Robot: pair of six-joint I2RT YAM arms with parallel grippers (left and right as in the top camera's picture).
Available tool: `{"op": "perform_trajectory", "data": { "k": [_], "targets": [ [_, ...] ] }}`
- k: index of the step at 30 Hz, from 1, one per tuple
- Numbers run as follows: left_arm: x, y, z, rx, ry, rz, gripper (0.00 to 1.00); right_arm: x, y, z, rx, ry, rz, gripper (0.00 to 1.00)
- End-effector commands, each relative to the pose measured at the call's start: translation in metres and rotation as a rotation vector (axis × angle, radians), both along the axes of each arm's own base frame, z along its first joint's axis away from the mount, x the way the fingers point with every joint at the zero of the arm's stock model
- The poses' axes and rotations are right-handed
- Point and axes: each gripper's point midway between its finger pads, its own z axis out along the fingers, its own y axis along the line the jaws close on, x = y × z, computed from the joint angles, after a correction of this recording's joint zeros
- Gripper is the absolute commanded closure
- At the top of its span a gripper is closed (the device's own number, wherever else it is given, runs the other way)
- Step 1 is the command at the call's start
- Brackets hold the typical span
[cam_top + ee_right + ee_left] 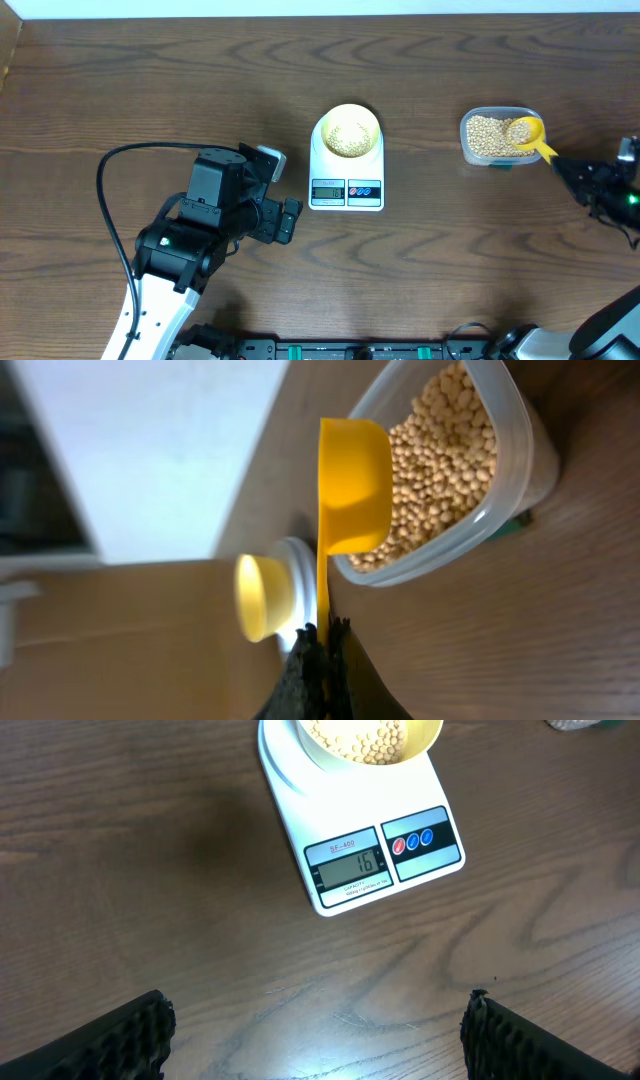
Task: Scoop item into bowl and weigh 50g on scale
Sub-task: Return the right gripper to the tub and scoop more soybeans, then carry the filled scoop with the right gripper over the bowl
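White scale (330,810) with display (348,867) at "16"; left pincer (320,1035) apart, right pincer (322,650) clamped on yellow scoop (352,480).

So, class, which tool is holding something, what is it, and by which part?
The right tool grips the yellow scoop by the end of its handle. The left tool is open and holds nothing.

Bowl (425,742) top half beyond the left wrist view's upper edge
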Motion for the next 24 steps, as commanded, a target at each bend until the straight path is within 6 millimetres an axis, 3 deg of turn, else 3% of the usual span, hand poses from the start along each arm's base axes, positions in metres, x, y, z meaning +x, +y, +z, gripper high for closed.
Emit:
{"op": "perform_trajectory", "data": {
  "k": [1,17,24],
  "targets": [
    [0.000,0.001,-0.002,0.010,0.000,0.002,0.06,-0.012,0.006,0.022,0.209,-0.116,0.011,0.99],
    [0.000,0.001,-0.002,0.010,0.000,0.001,0.07,-0.018,0.028,0.038,0.337,-0.201,0.086,0.99],
    [0.000,0.001,-0.002,0.010,0.000,0.002,0.06,-0.011,0.069,0.039,0.353,-0.171,0.218,0.99]
  ]
}}
